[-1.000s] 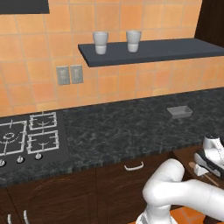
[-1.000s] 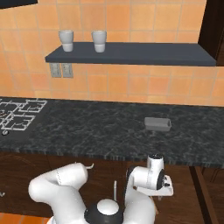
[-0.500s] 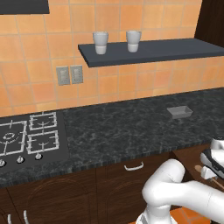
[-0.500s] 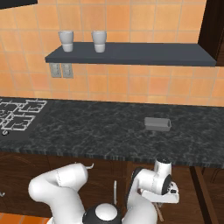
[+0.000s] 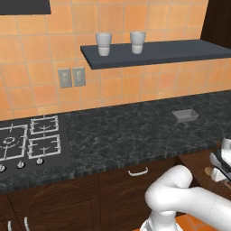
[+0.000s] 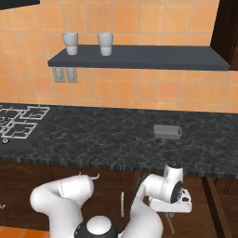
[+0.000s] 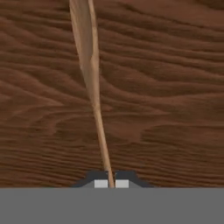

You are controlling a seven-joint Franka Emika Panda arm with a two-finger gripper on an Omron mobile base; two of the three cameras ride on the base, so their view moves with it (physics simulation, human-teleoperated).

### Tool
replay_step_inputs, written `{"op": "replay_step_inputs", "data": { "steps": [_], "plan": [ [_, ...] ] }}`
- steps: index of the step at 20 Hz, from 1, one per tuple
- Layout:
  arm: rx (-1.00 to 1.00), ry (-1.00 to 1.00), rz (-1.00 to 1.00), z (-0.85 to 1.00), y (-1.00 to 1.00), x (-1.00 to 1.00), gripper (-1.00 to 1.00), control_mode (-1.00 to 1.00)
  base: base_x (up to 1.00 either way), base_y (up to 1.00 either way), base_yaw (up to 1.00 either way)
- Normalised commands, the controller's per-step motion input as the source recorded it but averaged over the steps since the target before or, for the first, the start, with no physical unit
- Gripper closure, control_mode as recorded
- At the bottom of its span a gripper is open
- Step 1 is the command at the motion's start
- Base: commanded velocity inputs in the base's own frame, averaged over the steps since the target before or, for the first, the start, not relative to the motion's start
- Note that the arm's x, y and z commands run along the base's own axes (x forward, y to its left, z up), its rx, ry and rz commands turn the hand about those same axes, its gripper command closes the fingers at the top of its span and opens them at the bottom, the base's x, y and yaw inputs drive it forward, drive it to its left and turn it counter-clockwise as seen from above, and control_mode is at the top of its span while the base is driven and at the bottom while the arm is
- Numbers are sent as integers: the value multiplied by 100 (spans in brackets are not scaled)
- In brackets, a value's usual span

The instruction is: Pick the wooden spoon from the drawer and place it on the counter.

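Now gripper (image 7: 111,183) pinched tight on wooden spoon (image 7: 89,74) handle, inside drawer (image 7: 170,109).

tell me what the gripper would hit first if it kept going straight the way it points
The gripper is shut on the wooden spoon handle and points down into the drawer. It would likely meet the drawer's wood-grain floor first; depth is unclear.

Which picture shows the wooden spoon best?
The hand view: the wooden spoon runs up the picture over the drawer floor, its thin handle between the shut pincer tips. The left base view shows just a small tan bit by the pincer.
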Motion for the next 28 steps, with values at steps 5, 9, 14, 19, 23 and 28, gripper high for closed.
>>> {"op": "replay_step_inputs", "data": {
  "steps": [5, 9, 14, 19, 23, 28],
  "plan": [
    [0, 0, 0, 100, 0, -15, 100, -100, 0, 0, 0],
    [0, -5, 5, 100, 10, -3, 100, -100, 0, 0, 0],
    [-2, -15, 14, 100, 44, 14, 100, -100, 0, 0, 0],
    [0, -19, 20, 100, 79, 90, 100, -100, 0, 0, 0],
    [0, -14, 16, 91, 96, 100, 100, -100, 0, 0, 0],
    [-3, -3, 6, 3, 73, 100, 100, -100, 0, 0, 0]
  ]
}}
